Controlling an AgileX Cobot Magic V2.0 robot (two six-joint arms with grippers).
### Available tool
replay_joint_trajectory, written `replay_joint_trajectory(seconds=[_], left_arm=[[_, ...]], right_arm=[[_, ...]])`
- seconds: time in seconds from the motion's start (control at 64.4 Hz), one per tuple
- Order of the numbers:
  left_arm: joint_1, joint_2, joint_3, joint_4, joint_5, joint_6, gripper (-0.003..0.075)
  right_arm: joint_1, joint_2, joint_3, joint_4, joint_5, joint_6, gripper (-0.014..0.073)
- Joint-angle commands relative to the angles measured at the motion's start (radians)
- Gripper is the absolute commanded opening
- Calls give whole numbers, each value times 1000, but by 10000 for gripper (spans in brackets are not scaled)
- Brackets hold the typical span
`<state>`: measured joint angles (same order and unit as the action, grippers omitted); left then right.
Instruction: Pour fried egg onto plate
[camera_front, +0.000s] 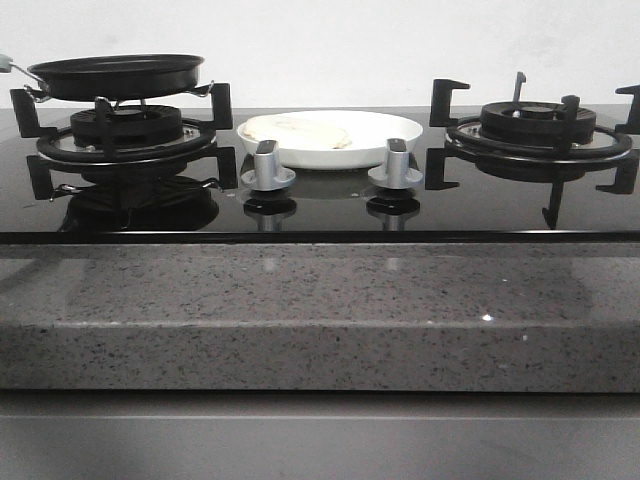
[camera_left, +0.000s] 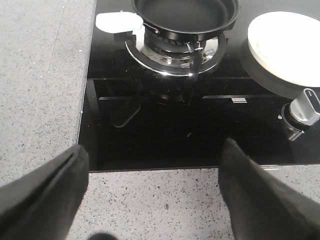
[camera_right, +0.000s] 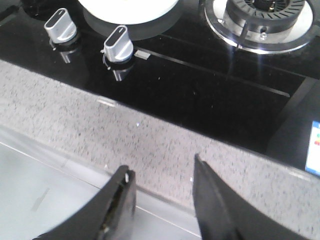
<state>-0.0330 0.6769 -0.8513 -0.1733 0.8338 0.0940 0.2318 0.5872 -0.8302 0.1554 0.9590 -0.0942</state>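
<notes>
Front view: the fried egg lay flat in the plate, which sat on the black glass hob between the two burners, behind two silver knobs. The empty black frying pan rested on the left burner's grate.

Left wrist view: my left gripper stood wide and held nothing, over the granite counter, well apart from the plate.

Right wrist view: my right gripper stood open and empty above the counter edge, with the knobs between it and the plate.
</notes>
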Motion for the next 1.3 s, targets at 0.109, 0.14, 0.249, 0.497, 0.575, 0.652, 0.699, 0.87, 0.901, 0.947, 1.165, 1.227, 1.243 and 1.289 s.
replay_joint_trajectory(seconds=[0.109, 0.14, 0.249, 0.497, 0.575, 0.652, 0.699, 0.87, 0.901, 0.947, 1.165, 1.227, 1.243, 1.289], left_arm=[[-8, -1, -26, -17, -73, -10, 338], [-8, -1, -26, -17, -73, -10, 294], [-8, -1, -26, -17, -73, -10, 115], [-8, -1, -26, -17, -75, -10, -19], [-8, -1, -26, -17, -75, -10, -19], [-8, -1, -26, -17, -75, -10, -19], [-8, -1, -26, -17, -75, -10, -19], [-8, -1, -26, -17, -78, -10, -19], [-13, -6, -21, -21, -80, -10, -19], [-18, -25, -13, -12, -93, -10, -19], [-11, -256, 150, 27, -271, -10, -19], [-9, -332, 219, 27, -328, -10, -19], [-9, -347, 234, 27, -337, -10, -19], [-9, -394, 282, 27, -363, -10, -19]], right_arm=[[-3, -55, 7, -3, -43, -12, 115], [-3, -55, 7, -3, -41, -12, 72], [-3, -55, 7, -3, -38, -12, -52], [-3, -53, 7, -4, -24, -12, -69], [-3, -53, 7, -4, -24, -12, -69], [-3, -53, 7, -4, -24, -12, -69], [-3, -53, 7, -4, -24, -12, -69], [-3, -53, 7, -4, -24, -12, -69], [-3, -53, 7, -4, -24, -12, -69], [-3, -53, 7, -4, -24, -12, -69], [-3, -53, 7, -4, -24, -12, -69], [-3, -53, 7, -4, -24, -12, -69], [-3, -53, 7, -4, -24, -12, -69], [-3, -53, 7, -4, -24, -12, -69]])
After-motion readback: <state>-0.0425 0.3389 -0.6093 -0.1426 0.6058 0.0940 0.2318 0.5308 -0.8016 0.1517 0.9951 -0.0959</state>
